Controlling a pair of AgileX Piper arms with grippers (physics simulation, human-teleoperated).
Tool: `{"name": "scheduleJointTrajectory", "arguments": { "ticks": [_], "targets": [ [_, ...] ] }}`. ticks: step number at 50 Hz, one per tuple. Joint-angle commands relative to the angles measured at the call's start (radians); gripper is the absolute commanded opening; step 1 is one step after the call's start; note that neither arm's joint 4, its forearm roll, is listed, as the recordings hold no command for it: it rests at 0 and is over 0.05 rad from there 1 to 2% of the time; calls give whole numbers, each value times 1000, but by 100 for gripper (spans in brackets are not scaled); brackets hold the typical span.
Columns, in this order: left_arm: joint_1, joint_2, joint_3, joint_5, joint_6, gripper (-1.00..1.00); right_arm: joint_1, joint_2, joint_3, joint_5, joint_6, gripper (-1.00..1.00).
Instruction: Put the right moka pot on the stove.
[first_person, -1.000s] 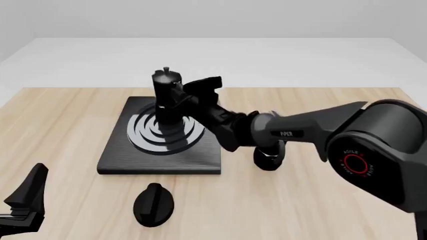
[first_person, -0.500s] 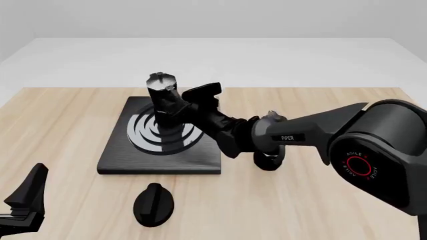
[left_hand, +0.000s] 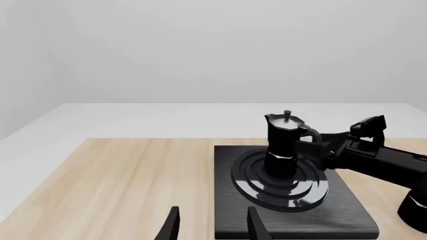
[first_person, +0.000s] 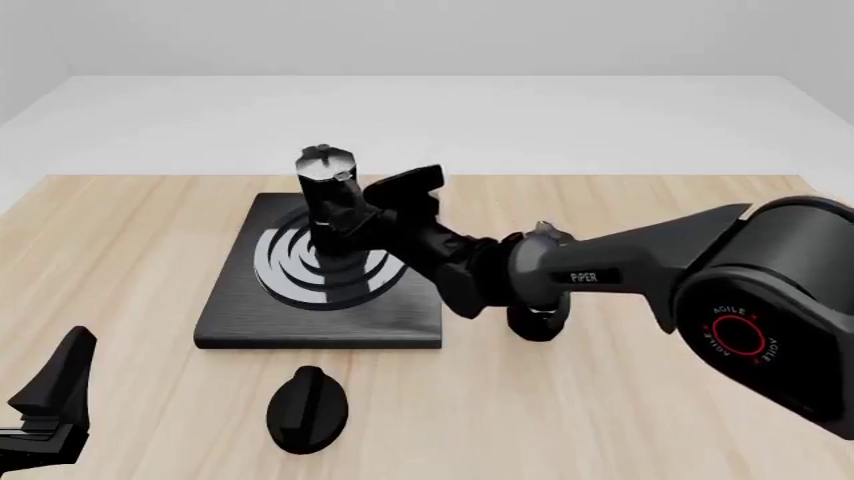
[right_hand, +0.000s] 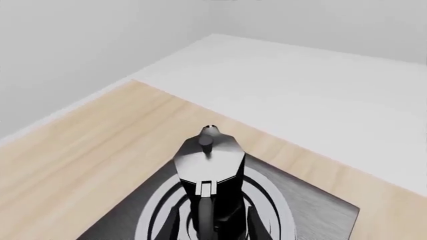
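Observation:
The right moka pot (first_person: 324, 192) stands upright on the burner rings of the stove (first_person: 240, 320), with its grey lid and knob on top. My right gripper (first_person: 355, 216) is open, with its fingers on either side of the pot's side handle and not touching it. In the right wrist view the pot (right_hand: 210, 162) fills the middle, with a finger (right_hand: 172, 225) apart from the handle on each side. The left wrist view shows the pot (left_hand: 284, 145) on the stove (left_hand: 350, 220). My left gripper (first_person: 47, 405) is open and empty near the table's front left corner.
The other black moka pot (first_person: 537, 322) stands on the table right of the stove, mostly hidden behind my right arm. A small black oval knob (first_person: 307, 408) lies in front of the stove. The wooden table ends at a white floor behind.
The pot has gone from tilted and raised to upright on the burner rings. My right arm has shifted slightly with it. The left arm has not moved.

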Motion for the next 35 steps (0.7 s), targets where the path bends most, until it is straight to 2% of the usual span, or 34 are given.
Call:
{"name": "scheduleJointTrajectory", "arguments": {
  "ticks": [1, 11, 35],
  "targets": [
    [0, 0, 0, 0, 0, 100, 5, -54, 35, 17, -26, 100],
    [0, 0, 0, 0, 0, 100, 1, -108, 71, 38, -46, 100],
    [0, 0, 0, 0, 0, 100, 16, -272, 216, 38, -53, 100]
  ]
}}
